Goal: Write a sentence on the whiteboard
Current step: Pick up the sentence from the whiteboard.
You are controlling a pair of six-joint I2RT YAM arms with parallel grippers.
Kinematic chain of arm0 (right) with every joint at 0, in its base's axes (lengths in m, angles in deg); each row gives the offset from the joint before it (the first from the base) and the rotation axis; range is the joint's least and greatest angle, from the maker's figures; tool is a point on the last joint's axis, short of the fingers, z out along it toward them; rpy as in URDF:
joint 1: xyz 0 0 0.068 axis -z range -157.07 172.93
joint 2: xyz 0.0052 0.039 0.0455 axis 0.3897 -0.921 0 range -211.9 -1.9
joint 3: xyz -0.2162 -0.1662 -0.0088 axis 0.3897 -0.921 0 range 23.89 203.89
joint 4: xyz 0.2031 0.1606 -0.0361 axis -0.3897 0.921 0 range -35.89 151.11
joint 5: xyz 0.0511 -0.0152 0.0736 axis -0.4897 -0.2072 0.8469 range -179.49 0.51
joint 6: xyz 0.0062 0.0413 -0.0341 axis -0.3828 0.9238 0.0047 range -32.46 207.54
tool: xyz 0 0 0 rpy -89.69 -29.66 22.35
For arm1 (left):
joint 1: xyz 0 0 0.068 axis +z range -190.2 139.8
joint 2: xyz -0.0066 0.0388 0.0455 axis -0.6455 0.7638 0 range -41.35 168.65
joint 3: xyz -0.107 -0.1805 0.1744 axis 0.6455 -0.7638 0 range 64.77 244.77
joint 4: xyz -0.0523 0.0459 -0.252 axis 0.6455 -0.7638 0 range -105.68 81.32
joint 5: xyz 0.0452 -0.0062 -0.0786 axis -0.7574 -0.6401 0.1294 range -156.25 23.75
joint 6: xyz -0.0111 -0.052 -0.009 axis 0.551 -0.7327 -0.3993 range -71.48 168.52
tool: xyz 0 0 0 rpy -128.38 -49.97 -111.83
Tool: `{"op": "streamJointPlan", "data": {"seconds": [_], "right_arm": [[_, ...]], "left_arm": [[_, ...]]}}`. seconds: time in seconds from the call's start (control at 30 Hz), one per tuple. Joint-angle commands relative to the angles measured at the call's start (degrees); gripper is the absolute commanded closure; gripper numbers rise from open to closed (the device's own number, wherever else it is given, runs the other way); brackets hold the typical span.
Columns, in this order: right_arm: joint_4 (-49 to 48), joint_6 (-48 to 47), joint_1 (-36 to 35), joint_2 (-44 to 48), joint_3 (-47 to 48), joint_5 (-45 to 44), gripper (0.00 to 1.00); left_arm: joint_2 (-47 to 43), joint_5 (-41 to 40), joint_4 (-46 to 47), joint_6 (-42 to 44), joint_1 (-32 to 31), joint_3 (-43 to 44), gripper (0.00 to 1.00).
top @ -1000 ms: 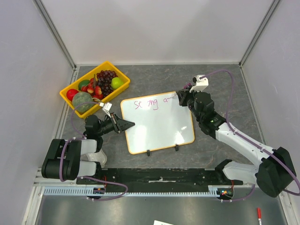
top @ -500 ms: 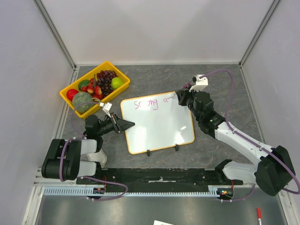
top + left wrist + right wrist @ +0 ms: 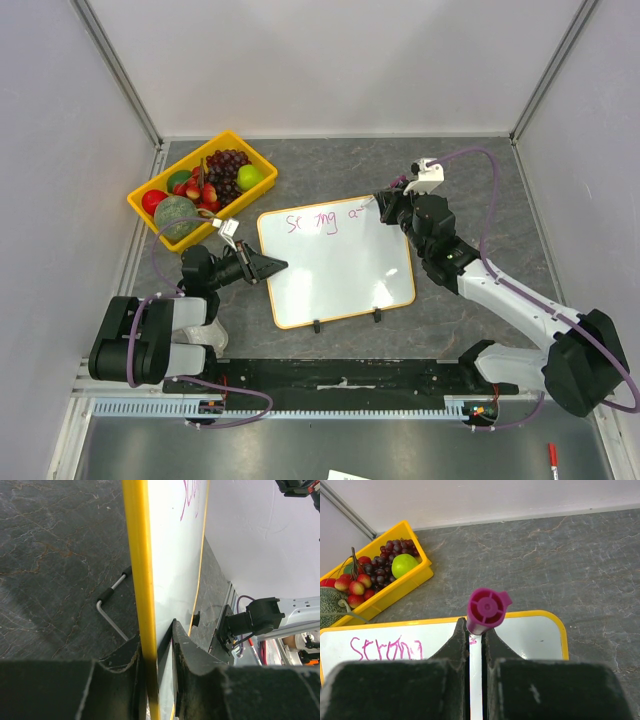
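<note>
Closest to the arm bases, the left fingers (image 3: 266,266) are clamped on the left edge of the whiteboard (image 3: 345,275). In the left wrist view you can see the yellow frame pinched right between them. The board is tilted up off the grey tabletop (image 3: 330,165), around the middle of the frame, with its two black clip feet (image 3: 317,325) on the lower edge. Its bent metal support stand is just behind the board.

Further up, the sentence (image 3: 322,222) runs along the top of the board in magenta, something like "Strong a". The right fingers (image 3: 388,207) are clenched on a magenta marker (image 3: 485,611), at the board's upper right corner.

Farthest back, upper left, is a yellow tray (image 3: 400,595). It holds dark grapes (image 3: 228,165), a green apple (image 3: 249,177), strawberries (image 3: 195,190), a round red fruit (image 3: 152,200) and a green melon (image 3: 178,215).
</note>
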Motion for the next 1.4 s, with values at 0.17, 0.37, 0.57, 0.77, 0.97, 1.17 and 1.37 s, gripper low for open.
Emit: {"op": "streamJointPlan", "data": {"seconds": [0.17,0.37,0.57,0.77,0.97,1.17,1.37], "right_arm": [[-1.0,0.2,0.2,0.3,0.7,0.7,1.00],[-0.2,0.3,0.2,1.2,-0.9,1.6,1.00],[-0.1,0.9,0.2,2.4,-3.4,2.2,1.00],[0.5,1.3,0.2,3.4,-4.7,3.0,1.00],[1.4,0.9,0.2,4.1,-5.1,1.5,1.00],[2.2,0.2,0.3,5.1,-4.8,-0.1,1.00],[3.4,0.0,0.4,5.6,-3.0,-0.6,1.00]], "left_arm": [[0.2,-1.2,-1.1,5.0,-0.2,0.7,0.98],[0.2,-1.2,-1.1,5.0,-0.2,0.7,0.98],[0.2,-1.3,-1.1,5.0,-0.1,0.8,0.98],[0.2,-1.3,-1.1,5.0,-0.1,0.8,0.98],[0.4,-1.3,-1.1,5.0,-0.1,0.8,0.98],[0.3,-1.3,-1.1,5.0,-0.1,0.7,0.98],[0.2,-1.4,-1.1,5.0,-0.2,0.7,0.98]]}}
